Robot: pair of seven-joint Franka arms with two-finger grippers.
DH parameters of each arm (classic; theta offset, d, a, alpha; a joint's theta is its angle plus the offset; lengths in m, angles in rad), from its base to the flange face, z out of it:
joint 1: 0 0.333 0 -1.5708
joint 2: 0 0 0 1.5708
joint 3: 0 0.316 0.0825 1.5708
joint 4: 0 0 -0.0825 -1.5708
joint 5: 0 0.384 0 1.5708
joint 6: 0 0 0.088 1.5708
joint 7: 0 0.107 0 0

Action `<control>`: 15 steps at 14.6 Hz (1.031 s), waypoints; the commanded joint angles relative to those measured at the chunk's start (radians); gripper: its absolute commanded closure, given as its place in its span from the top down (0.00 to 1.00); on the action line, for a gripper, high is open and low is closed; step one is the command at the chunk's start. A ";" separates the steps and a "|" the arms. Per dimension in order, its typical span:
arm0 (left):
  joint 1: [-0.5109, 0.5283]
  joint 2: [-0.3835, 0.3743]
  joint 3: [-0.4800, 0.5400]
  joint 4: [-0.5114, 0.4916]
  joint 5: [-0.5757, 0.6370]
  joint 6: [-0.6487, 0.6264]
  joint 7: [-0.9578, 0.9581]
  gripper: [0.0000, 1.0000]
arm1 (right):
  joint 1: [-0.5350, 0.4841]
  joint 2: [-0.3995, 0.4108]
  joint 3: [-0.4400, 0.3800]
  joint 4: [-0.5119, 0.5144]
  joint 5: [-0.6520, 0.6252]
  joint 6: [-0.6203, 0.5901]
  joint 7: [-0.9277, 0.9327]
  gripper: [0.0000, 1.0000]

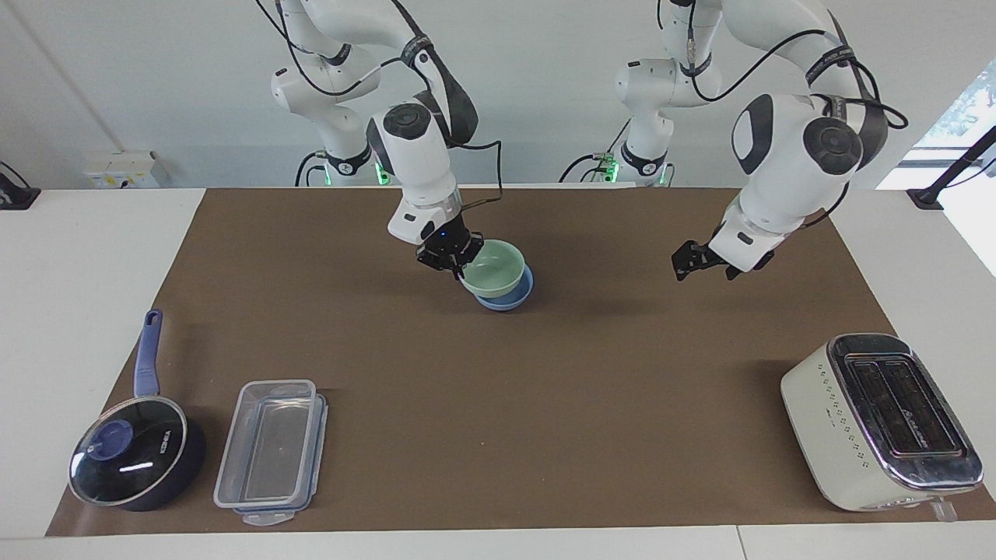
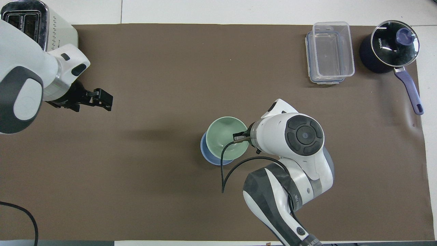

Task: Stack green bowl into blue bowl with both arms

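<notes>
Green bowl (image 1: 495,267) is held tilted over the blue bowl (image 1: 507,296) at mid-table, its rim pinched by the right gripper (image 1: 452,264) on the right arm's side. Left gripper (image 1: 689,263) hangs spread, well apart.

Two bowls (image 1: 498,272), one saucepan (image 1: 136,459), one container (image 1: 272,451), one toaster (image 1: 879,420).

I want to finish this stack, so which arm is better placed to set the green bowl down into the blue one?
The right arm. Its right hand grips the rim of the green bowl, which is held just above the blue bowl. The left hand is open over bare mat toward the toaster, apart from both bowls.
</notes>
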 commanded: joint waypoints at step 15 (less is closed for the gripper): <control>0.058 -0.132 -0.008 0.080 0.066 -0.210 0.093 1.00 | 0.063 0.043 -0.003 -0.042 0.034 0.099 0.030 0.00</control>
